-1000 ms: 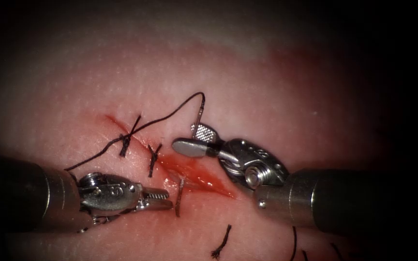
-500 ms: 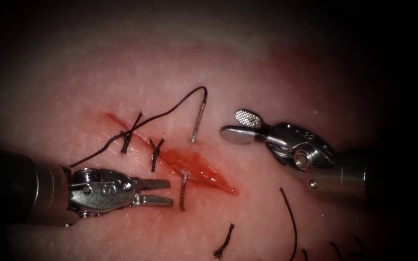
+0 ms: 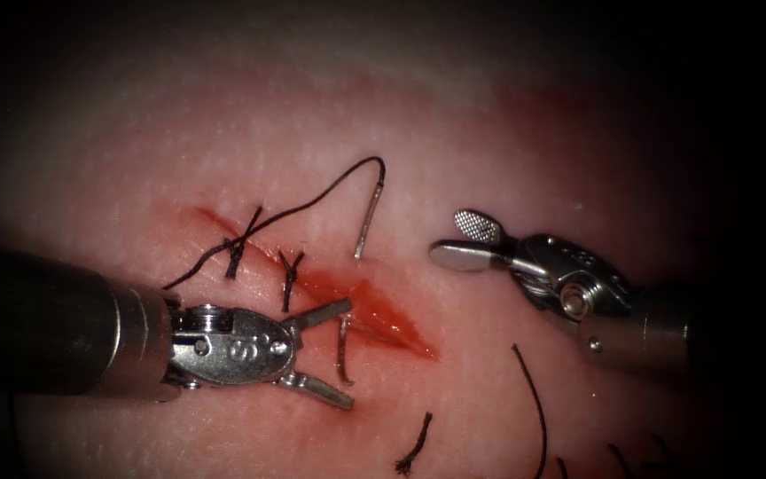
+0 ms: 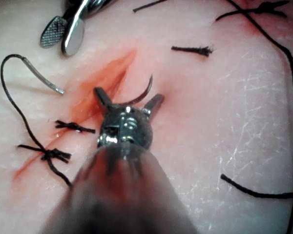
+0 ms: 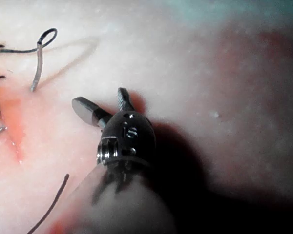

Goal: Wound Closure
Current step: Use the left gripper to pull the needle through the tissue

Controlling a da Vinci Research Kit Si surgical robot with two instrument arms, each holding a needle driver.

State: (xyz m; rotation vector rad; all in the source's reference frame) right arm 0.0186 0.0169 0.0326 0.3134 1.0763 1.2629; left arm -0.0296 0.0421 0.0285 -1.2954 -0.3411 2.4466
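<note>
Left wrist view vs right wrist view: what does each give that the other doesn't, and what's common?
Left wrist view adds: the left tool, jaws open and holding nothing, straddling the needle where its pointed end comes out of the tissue on one side of the cut; also two knotted stitches.
Right wrist view adds: a reddish patch of tissue far from the cut.
Both: the right tool, open and empty; the needle's back end standing out of the tissue on the other side of the cut, thread attached; red fluid along the cut.
</note>
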